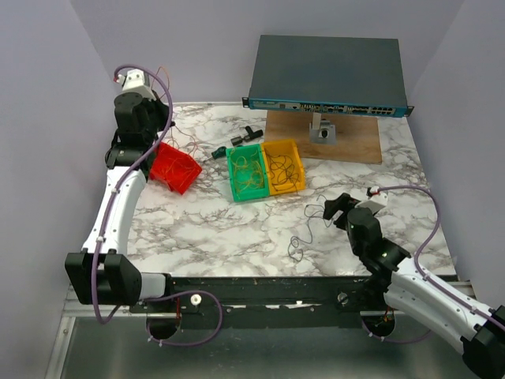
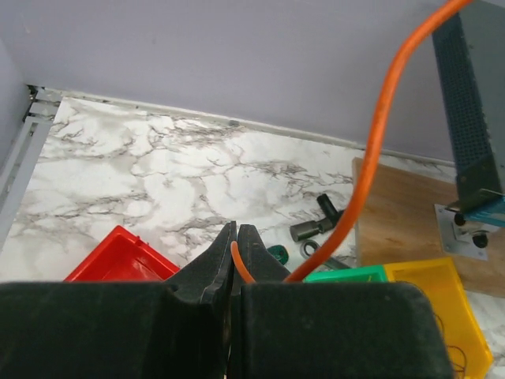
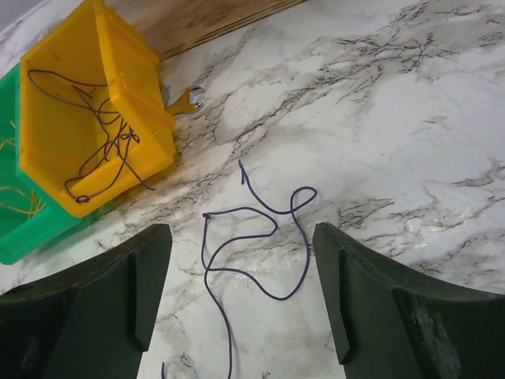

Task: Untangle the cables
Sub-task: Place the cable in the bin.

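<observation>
Up at the upper left of the overhead view, pinching an orange cable [image 2: 371, 158] in the left gripper [image 2: 235, 238], with jaws pressed tight together on it just above the red bin [image 2: 118, 257]. Holding it high, probably, to let the loops hang free and slip apart instead of scraping across the marble table [image 1: 237, 229]. Over at the lower right, hovering with the right gripper [image 3: 243, 237], with jaws spread wide and nothing between them, poised over a dark purple cable [image 3: 206, 241] lying loose on the marble. Could be lining up for a pick, could be parking just clear of it; hard to call. Sorting by colour, by the look of it: thin yellow strands pooled in the green bin [image 1: 230, 170], dark purple ones in the yellow bin [image 3: 138, 110], so likely bound there with the loose purple one. Now comparing views. From the left wrist, getting clean proof of the grip, with the orange strand leaving right at the fingertips and arcing off the top right of frame; from overhead, barely catching it as faint loops near the arm. From the right wrist, catching only part of the purple cable plus a small wrench [image 3: 185, 101] beside the yellow bin; from overhead, only a faint squiggle there, but gaining the whole layout, with bins at centre and the network switch [image 1: 327, 71] on its wooden board [image 1: 355, 146] at the top.
</observation>
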`<state>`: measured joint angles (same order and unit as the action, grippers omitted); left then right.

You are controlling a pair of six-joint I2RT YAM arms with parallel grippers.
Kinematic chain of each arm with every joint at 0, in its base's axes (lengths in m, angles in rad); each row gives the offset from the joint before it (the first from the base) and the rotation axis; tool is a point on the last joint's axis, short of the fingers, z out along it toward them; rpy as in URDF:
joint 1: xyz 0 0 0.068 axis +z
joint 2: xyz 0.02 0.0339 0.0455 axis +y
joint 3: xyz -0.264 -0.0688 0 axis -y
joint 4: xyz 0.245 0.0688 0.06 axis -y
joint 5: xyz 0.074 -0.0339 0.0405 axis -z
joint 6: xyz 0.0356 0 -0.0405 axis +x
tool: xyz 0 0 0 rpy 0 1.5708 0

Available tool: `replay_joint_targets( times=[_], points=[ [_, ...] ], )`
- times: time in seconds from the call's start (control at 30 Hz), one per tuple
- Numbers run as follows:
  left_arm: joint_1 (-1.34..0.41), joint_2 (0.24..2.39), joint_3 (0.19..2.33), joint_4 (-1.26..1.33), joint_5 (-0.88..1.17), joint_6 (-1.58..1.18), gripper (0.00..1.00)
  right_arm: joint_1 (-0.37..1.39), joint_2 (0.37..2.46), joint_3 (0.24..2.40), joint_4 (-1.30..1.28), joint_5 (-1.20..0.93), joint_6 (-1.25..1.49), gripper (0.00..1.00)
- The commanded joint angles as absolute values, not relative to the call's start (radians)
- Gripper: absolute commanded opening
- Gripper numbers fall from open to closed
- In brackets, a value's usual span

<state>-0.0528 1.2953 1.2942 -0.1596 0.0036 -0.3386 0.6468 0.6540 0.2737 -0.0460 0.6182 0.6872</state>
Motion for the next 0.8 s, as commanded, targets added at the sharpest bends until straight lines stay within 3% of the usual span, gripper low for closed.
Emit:
replay_joint_targets(
  times=[0.0,0.5,0.77],
  points=[
    [0.040,1.375,1.310,-0.137,0.112,-0.317,0.00,0.644,0.629,0.255,-0.029,0.617,0.683,0.80],
    [0.146,1.703,1.422,-0.264,0.084,-0.317,0.00,0.644,0.620,0.255,-0.035,0.608,0.681,0.81],
    [0.136,1.703,1.230,-0.119,-0.007,-0.394,0.00,0.644,0.597,0.249,-0.041,0.614,0.686,0.81]
  ],
)
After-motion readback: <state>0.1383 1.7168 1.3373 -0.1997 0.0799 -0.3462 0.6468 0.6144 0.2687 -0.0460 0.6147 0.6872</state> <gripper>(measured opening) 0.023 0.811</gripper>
